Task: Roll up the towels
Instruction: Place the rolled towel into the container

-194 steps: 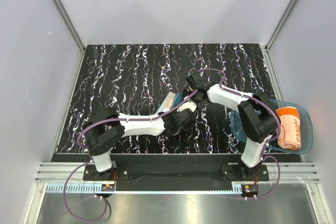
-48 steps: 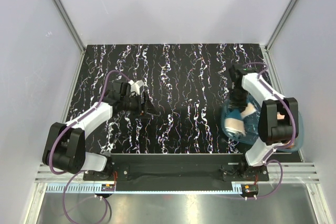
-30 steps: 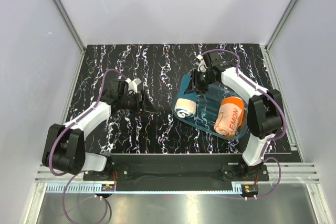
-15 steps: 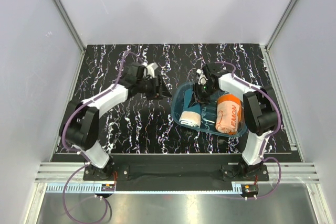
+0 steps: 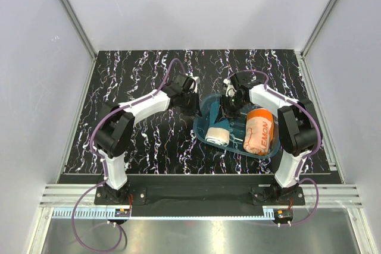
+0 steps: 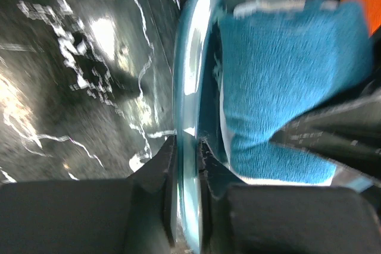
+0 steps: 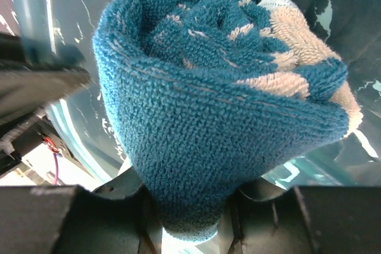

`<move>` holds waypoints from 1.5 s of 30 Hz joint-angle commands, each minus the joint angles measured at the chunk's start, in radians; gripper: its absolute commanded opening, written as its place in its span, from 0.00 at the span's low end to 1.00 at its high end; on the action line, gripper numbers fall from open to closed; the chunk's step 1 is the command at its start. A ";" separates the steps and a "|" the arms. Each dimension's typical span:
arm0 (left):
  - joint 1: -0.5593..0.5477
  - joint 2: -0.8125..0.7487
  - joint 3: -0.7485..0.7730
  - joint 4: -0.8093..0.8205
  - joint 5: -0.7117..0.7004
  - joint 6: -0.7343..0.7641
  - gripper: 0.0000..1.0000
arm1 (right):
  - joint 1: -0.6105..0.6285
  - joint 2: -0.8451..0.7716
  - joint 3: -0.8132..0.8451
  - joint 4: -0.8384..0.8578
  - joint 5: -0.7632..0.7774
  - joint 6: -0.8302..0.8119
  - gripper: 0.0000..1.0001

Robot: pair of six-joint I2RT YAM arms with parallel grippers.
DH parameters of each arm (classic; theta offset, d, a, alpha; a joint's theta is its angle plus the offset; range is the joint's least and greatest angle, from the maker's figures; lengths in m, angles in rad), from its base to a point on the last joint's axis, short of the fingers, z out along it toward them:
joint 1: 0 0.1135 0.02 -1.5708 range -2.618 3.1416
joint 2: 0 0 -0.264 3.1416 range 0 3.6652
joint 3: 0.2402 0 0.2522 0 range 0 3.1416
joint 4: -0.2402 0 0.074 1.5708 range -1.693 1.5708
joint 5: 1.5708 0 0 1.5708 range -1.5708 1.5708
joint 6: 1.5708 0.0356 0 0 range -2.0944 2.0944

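Two rolled towels lie in the translucent blue tray (image 5: 237,149). The teal towel (image 5: 218,130) is on the left with its cream end facing the near edge, and the orange towel (image 5: 259,130) is on the right. My right gripper (image 5: 225,107) is shut on the middle of the teal towel (image 7: 208,105), which fills the space between its fingers (image 7: 107,206). My left gripper (image 5: 193,107) is shut on the tray's left rim (image 6: 187,75), with the thin plastic edge pinched between its jaws. The teal towel (image 6: 280,87) lies just inside that rim.
The tray sits right of centre on the black marbled table (image 5: 137,75). Grey walls and an aluminium frame (image 5: 71,16) enclose the table. Both arm bases stand on the rail (image 5: 190,193) at the near edge.
My left arm has swung right to the tray's left rim and shut its jaws on it. The tray with both towels came in from the right earlier and has settled.
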 commanded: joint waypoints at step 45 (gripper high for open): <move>0.046 -0.085 0.013 -0.133 -0.189 0.136 0.00 | -0.097 -0.043 -0.001 -0.466 0.663 0.044 0.68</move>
